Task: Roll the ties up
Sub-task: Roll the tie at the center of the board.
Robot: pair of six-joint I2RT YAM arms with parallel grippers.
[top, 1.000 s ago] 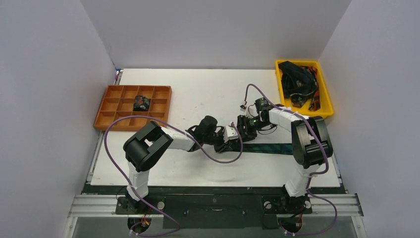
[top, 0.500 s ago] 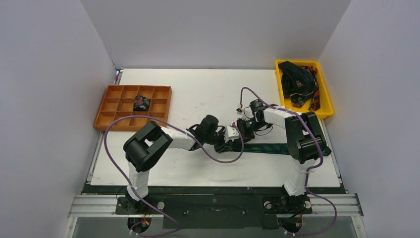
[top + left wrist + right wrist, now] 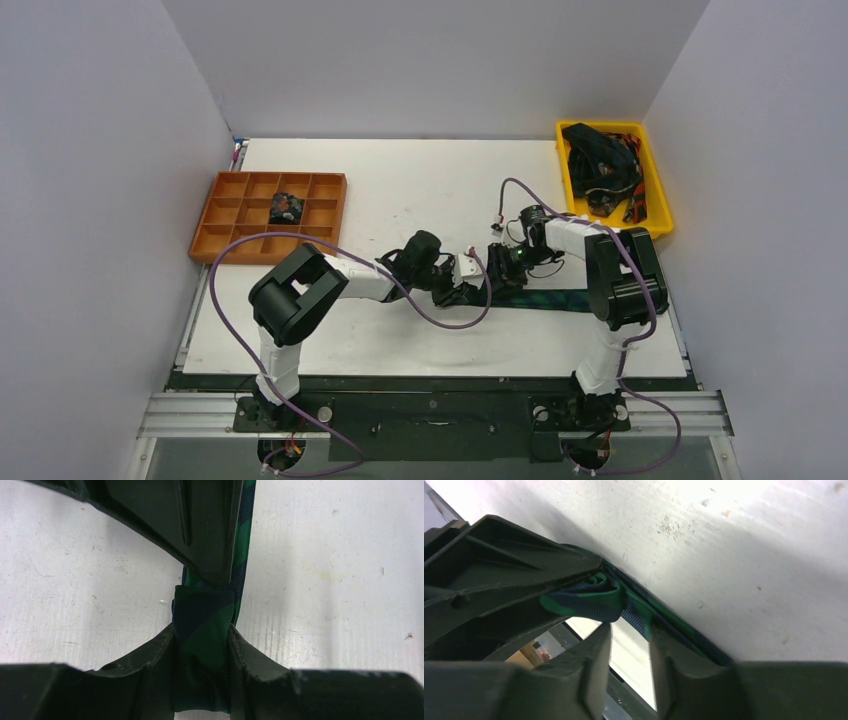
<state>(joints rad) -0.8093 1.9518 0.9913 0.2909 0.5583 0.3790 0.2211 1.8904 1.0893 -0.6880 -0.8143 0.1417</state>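
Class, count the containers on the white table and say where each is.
2. An orange divided tray sits at the left; a yellow bin sits at the far right corner. None seems hidden.

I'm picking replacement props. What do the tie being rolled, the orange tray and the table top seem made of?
The tie looks like matte woven fabric in green and navy plaid; the weave shows up close and it folds softly. The orange tray is likely moulded plastic, with uniform colour and thin dividers. The table top is a hard white board, perhaps laminate or paint, scuffed and speckled.
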